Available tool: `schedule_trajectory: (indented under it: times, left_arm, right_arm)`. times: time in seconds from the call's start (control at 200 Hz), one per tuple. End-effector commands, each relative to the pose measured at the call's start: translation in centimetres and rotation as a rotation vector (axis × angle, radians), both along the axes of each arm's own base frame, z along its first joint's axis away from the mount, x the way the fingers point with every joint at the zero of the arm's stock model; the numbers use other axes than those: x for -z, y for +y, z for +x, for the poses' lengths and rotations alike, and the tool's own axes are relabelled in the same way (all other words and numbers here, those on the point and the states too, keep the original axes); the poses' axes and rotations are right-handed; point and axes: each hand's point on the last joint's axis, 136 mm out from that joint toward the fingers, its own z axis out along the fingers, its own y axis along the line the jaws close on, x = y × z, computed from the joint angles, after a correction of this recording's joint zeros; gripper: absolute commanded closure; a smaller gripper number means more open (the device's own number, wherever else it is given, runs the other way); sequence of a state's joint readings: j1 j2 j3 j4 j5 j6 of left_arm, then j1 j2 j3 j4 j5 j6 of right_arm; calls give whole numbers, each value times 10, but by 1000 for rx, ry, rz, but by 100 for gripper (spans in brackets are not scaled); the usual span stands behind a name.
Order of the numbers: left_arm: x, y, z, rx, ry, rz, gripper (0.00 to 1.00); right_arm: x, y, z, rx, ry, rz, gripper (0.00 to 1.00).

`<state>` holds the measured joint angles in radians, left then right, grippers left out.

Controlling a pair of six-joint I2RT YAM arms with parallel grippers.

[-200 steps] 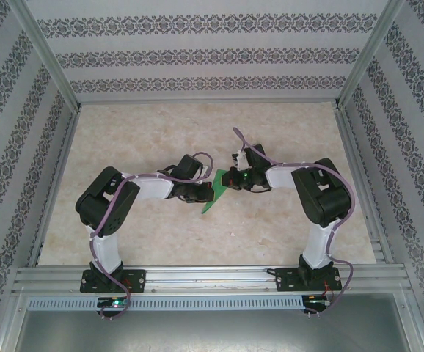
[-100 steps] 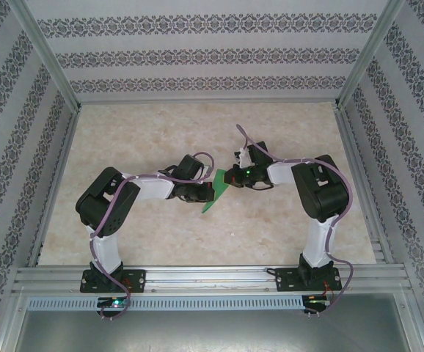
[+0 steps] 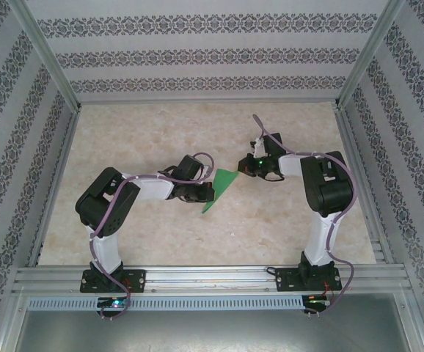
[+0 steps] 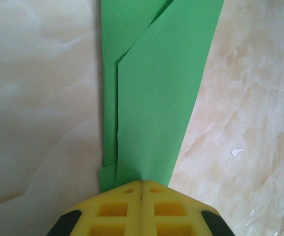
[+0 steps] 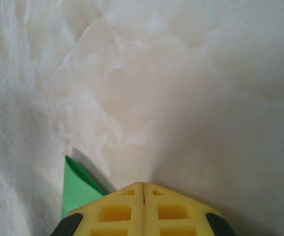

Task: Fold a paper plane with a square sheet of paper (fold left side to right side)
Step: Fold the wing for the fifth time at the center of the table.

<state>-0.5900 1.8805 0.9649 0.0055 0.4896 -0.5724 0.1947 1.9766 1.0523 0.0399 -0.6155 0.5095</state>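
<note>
The green square sheet of paper (image 3: 219, 187) lies flat on the marble table, folded into a long pointed wedge with overlapping flaps (image 4: 156, 98). My left gripper (image 3: 208, 193) is shut, and its yellow tips (image 4: 141, 183) rest on the wedge's near end, with the paper running under them rather than between them. My right gripper (image 3: 243, 166) is shut and empty, just off the wedge's right corner. That corner (image 5: 78, 191) peeks out at the lower left of the right gripper (image 5: 143, 185) in the right wrist view.
Aluminium rails (image 3: 197, 279) run along the near edge, and patterned walls (image 3: 212, 55) close in the back and sides. Bare marble tabletop (image 3: 153, 132) lies beyond both arms.
My right gripper has drawn back to the right and slightly away, off the paper's right corner. The left gripper and the paper have stayed put.
</note>
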Motion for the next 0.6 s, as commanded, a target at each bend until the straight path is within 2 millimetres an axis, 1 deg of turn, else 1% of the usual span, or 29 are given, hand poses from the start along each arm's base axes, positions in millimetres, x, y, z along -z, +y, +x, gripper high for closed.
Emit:
schedule_trajectory:
  times: [0.0, 0.055, 0.13, 0.18, 0.255, 0.335, 0.415, 0.48, 0.595]
  left_arm:
    - [82, 62, -50, -63, 197, 311, 100]
    - [81, 59, -50, -66, 194, 297, 100]
    - [80, 56, -49, -70, 192, 282, 100]
    - [80, 55, -49, -74, 190, 278, 100]
    - [78, 54, -47, -79, 183, 272, 100]
    - [77, 54, -47, -84, 180, 267, 100]
    - [76, 52, -46, -92, 176, 249, 100]
    - [76, 52, -46, -97, 175, 243, 100]
    - [77, 53, -47, -98, 172, 246, 100]
  right_arm:
    - [-22, -12, 8, 9, -58, -41, 100]
    - [-34, -12, 5, 8, -73, -37, 100]
    - [-49, -9, -5, 6, -77, -4, 100]
    - [-55, -4, -15, 1, -68, 24, 100]
    - [-61, 9, -34, -20, -48, 64, 100]
    - [-57, 25, -57, -32, -10, 91, 100]
    - [-51, 42, -75, -45, 19, 127, 100]
    - [-47, 56, -86, -60, 36, 146, 100]
    - [-39, 74, -94, -85, 43, 162, 100]
